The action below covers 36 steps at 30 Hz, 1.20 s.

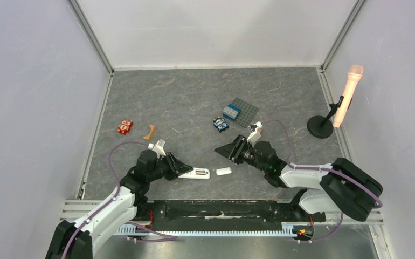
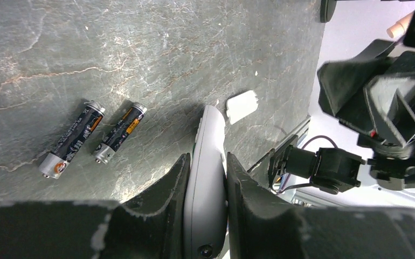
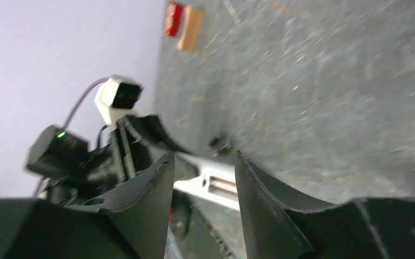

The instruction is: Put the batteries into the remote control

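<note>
Grey tabletop (image 1: 194, 91), remote control (image 2: 208, 189) tight in left hand (image 2: 208, 161), batteries (image 2: 119, 134) just beside it, right hand (image 3: 204, 156) partly open.

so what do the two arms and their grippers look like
Both the left arm and the right arm have white links with bulky black joints. A purple cable loops along each. The left gripper and right gripper have black wedge-shaped fingers with scuffed pale edges, and a small white camera box sits at each wrist.
</note>
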Each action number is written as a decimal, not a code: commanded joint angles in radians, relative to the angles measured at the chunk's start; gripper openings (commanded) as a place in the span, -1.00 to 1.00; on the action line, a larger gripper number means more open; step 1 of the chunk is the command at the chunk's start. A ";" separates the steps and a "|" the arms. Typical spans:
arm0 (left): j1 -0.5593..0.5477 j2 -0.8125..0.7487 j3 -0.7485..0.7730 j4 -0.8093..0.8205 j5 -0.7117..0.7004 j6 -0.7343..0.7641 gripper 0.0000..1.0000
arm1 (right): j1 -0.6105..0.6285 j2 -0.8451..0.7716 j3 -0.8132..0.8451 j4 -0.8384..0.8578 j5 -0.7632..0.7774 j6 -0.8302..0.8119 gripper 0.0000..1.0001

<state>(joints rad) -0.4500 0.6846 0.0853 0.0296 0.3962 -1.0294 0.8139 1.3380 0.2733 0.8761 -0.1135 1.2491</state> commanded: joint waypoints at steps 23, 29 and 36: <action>-0.004 -0.157 0.202 -0.076 0.185 0.165 -0.96 | -0.007 -0.329 0.225 -0.666 -0.356 -0.672 0.76; -0.005 -0.123 0.296 -0.077 0.359 0.197 -0.96 | -0.007 -0.373 0.207 -0.565 -0.355 -0.340 0.80; -0.004 -0.065 0.379 -0.060 0.506 0.219 -0.96 | -0.001 -0.411 0.223 -0.551 -0.431 -0.372 0.82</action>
<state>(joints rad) -0.4519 0.5972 0.3927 -0.0723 0.7643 -0.8597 0.8078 0.9440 0.4782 0.2695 -0.4625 0.8597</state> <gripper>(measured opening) 0.321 0.908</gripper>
